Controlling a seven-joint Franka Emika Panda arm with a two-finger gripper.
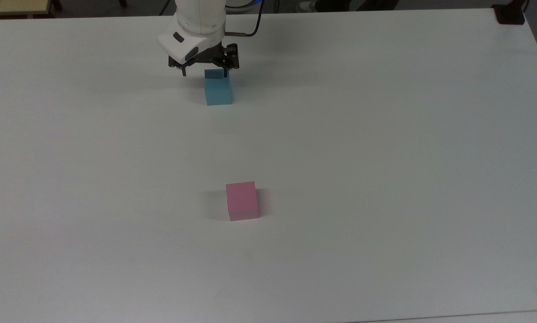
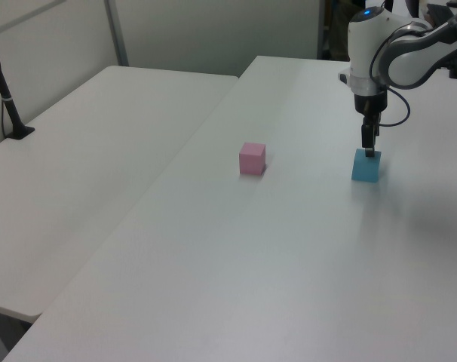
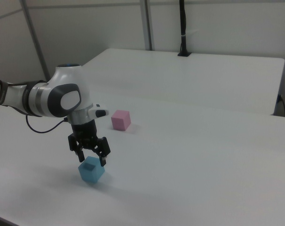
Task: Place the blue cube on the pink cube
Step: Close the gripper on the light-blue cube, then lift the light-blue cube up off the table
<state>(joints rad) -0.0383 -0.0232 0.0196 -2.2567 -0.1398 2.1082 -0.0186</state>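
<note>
Right view: released fingers (image 3: 91, 157) just above the blue cube (image 3: 91, 170).
Pink cube (image 3: 120, 119) sits well apart on the worktop (image 3: 203, 155).

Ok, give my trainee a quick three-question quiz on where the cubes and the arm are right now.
1. True or false: the blue cube sits on the pink cube.
2. The fingers are: A) shut on the blue cube, B) open just above the blue cube, C) open over the pink cube.
3. What do both cubes rest on?
Key: 1 false; 2 B; 3 the white table.
</note>
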